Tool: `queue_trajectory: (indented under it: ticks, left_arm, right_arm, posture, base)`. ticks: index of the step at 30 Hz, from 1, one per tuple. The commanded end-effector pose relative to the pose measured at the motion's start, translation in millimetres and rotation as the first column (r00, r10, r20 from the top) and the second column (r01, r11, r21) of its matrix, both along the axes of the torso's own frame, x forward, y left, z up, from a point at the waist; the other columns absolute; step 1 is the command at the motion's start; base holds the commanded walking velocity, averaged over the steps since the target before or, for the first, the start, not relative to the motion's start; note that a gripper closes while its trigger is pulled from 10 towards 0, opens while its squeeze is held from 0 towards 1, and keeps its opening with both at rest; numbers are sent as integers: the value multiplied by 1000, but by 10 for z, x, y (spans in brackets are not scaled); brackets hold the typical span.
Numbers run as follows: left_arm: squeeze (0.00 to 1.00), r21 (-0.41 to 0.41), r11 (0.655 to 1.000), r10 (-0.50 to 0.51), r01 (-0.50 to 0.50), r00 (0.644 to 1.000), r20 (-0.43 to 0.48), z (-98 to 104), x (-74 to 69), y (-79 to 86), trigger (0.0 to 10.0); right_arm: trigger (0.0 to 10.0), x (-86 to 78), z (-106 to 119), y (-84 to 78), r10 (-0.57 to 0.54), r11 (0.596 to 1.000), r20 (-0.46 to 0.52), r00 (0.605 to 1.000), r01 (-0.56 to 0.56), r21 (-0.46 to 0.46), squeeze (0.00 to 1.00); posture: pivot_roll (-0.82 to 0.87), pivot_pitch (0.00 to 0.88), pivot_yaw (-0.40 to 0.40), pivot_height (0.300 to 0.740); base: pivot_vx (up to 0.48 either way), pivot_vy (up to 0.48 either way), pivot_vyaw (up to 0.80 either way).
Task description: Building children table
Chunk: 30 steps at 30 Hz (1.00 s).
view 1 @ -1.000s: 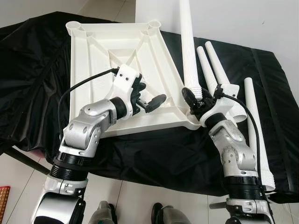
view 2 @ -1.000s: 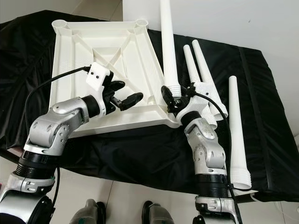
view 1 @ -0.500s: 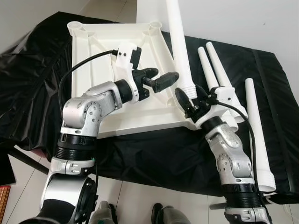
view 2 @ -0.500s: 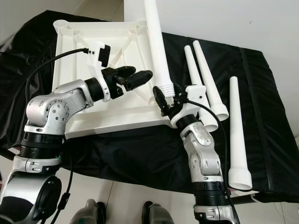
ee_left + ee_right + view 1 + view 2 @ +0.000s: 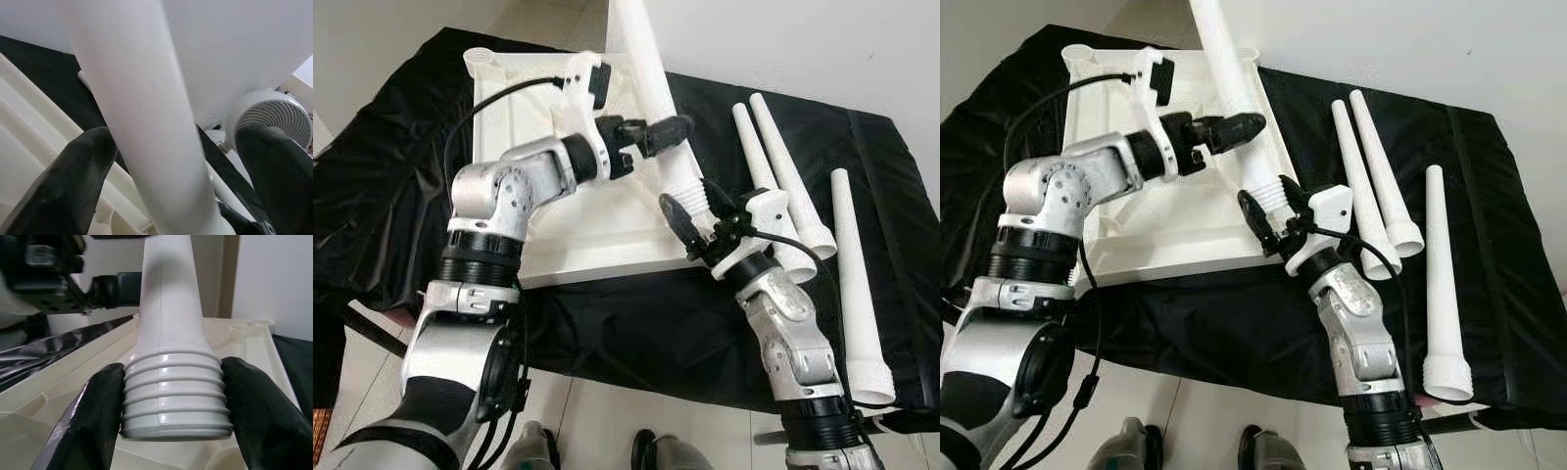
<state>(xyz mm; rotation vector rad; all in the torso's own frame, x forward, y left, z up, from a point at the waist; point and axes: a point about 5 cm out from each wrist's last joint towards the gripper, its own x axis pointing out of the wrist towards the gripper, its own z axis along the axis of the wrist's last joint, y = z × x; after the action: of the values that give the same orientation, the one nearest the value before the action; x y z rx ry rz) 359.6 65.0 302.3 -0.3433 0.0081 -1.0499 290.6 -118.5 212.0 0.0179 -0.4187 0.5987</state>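
The white plastic table top lies upside down on a black cloth. One white table leg stands tilted over its right side. My right gripper is shut on the leg's threaded end, just above the table top's near right corner. My left gripper reaches across the table top to the leg's middle, open. In the left wrist view its fingers stand on either side of the leg; one is close against it and the other is apart from it.
Three more white legs lie side by side on the black cloth to the right, one near the right edge. A white wall stands behind. A white fan shows past the leg. The cloth's front edge runs near my feet.
My left gripper has lifted off the table top's underside and swung up to the leg, its fingers now around it. The right gripper has brought the leg left and tilted it.
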Motion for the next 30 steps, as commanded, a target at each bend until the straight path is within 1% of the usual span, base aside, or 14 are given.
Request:
queue_trajectory:
  ticks: [1,4,8,11,14,17,22,28,30]
  left_arm:
    - [0,14,998,-67,66,997,26,26,-16,-55,10000]
    - [0,16,998,-61,61,998,27,38,-1,-49,10000]
    - [0,-1,1000,-16,16,999,44,191,94,5,10000]
    - [0,-16,1000,-5,6,999,51,258,105,21,10000]
    - [0,-20,1000,-5,6,999,52,279,112,22,10000]
    - [0,-40,999,-26,27,999,44,304,91,-4,10000]
    - [0,-58,993,-102,102,995,10,225,-11,-118,10000]
    - [0,-57,992,-112,112,994,3,203,-25,-141,10000]
    - [0,-56,991,-125,125,992,-3,177,-44,-172,10000]
  right_arm:
    - [10000,-44,20,-5,6,1000,29,1000,-6,-2,0]
    - [10000,-54,15,3,12,1000,29,999,-12,-5,0]
    - [10000,-93,-49,22,21,1000,21,1000,-21,-18,0]
    - [10000,-101,-87,25,18,1000,13,1000,-18,-23,0]
    - [10000,-105,-98,24,17,1000,11,1000,-16,-24,0]
    - [10000,-103,-118,29,13,999,8,1000,-13,-29,0]
    - [10000,-78,-102,29,1,999,24,1000,0,-37,0]
    - [10000,-74,-97,28,0,999,27,1000,1,-38,0]
    - [10000,-65,-87,27,-2,999,32,999,3,-41,0]
  posture:
    - [41,116,-40,740]
    - [38,114,-36,740]
    - [36,107,-34,740]
    - [33,102,-32,740]
    - [33,102,-32,740]
    - [33,102,-32,740]
    - [33,102,-32,740]
    - [33,102,-32,740]
    - [44,105,-32,740]
  base:
    - [0,0,0]
    - [0,0,0]
    - [0,0,0]
    - [0,0,0]
    - [0,0,0]
    - [0,0,0]
    - [0,0,0]
    - [0,0,0]
    - [0,0,0]
